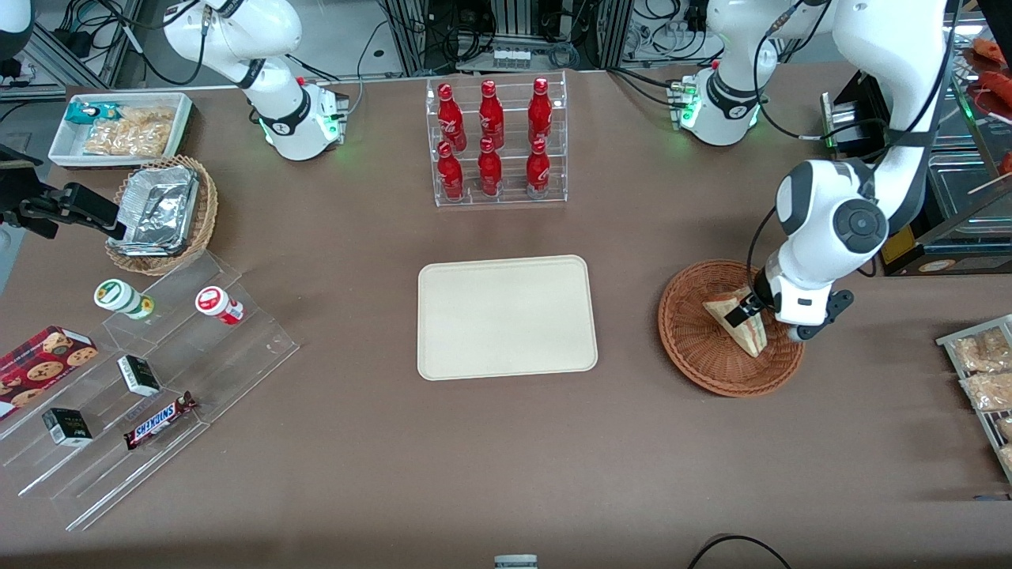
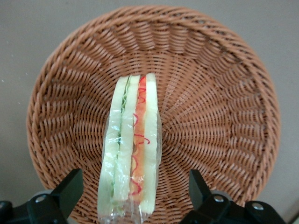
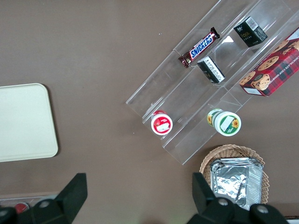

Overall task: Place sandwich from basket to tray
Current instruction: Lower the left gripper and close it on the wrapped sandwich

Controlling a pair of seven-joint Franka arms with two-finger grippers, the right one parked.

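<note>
We find the left gripper [image 1: 751, 310] poised low over the reddish-brown wicker basket [image 1: 696, 348], which sits on the table toward the working arm's end, well apart from the beige tray [image 1: 506, 316] at the table's middle. The sandwich [image 2: 132, 149], a plastic-wrapped wedge, rests in the basket on the woven floor with its cut edge facing up, showing green, red and orange filling between pale bread layers. In the wrist view the gripper's two fingers [image 2: 70, 189] stand spread wide, one on each flank of the sandwich, with clear gaps on both sides; they are released and grasp nothing. The relation that governs the coming move: the sandwich's long axis runs between the fingers, parallel to their inner faces, so closing would press across the bread slices, its narrow dimension. We judge the alignment sound, though the wedge appears slightly nearer one finger. The tray [image 3: 25, 121] holds nothing, so the transfer is not yet made.
</note>
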